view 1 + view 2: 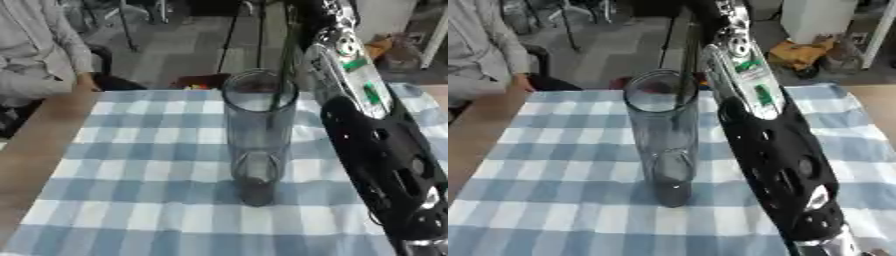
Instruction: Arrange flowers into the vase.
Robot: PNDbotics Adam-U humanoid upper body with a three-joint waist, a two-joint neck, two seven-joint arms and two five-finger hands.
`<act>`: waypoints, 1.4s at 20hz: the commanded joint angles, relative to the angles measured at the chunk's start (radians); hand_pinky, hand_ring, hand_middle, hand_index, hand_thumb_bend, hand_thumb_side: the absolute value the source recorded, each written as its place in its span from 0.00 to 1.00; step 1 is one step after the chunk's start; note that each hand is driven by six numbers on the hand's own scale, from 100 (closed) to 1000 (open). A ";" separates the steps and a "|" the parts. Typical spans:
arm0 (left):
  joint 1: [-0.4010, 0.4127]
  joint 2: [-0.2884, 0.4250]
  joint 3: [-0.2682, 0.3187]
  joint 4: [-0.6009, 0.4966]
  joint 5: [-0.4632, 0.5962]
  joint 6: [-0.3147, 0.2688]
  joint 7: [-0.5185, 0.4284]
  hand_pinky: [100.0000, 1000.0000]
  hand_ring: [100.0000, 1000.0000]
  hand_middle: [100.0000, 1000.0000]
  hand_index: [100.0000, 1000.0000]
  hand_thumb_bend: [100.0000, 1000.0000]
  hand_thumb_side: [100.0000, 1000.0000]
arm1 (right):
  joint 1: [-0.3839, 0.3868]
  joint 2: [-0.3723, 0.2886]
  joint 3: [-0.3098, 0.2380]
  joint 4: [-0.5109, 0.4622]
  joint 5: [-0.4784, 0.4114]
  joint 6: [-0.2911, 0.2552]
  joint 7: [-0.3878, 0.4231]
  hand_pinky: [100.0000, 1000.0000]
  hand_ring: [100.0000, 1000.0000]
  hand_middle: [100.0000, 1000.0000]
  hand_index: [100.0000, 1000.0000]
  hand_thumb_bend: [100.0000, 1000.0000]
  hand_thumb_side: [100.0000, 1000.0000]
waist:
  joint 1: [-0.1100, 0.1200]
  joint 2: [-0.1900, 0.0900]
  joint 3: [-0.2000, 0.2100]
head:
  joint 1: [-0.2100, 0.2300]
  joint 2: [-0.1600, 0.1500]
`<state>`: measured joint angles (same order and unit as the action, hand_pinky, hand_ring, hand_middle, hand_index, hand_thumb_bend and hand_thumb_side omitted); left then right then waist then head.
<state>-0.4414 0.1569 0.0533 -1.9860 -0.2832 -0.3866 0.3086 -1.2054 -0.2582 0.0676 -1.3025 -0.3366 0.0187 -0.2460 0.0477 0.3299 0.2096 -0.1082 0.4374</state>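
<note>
The vase (258, 135) stands upright about mid-cloth (140, 165), with 1 dark stem (284, 75) hanging from the right hand into its mouth and wide bare checks all around to the left and front. The right arm (776, 165) runs up the view just right of the vase, crowding that side. Its hand is up past the top edge, so can't tell about the fingers.
</note>
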 commanded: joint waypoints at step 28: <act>-0.007 0.006 0.005 -0.014 0.001 0.004 -0.002 0.49 0.69 0.80 0.86 0.11 1.00 | -0.003 -0.033 0.004 -0.019 0.154 0.061 0.006 0.68 0.45 0.10 0.11 0.14 0.42 | 0.001 -0.030 -0.007 | 0.012 -0.012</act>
<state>-0.4405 0.1568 0.0533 -1.9860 -0.2831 -0.3838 0.3066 -1.1897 -0.2706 0.0740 -1.2934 -0.1931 0.0935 -0.2417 0.0468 0.3262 0.2000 -0.0985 0.4373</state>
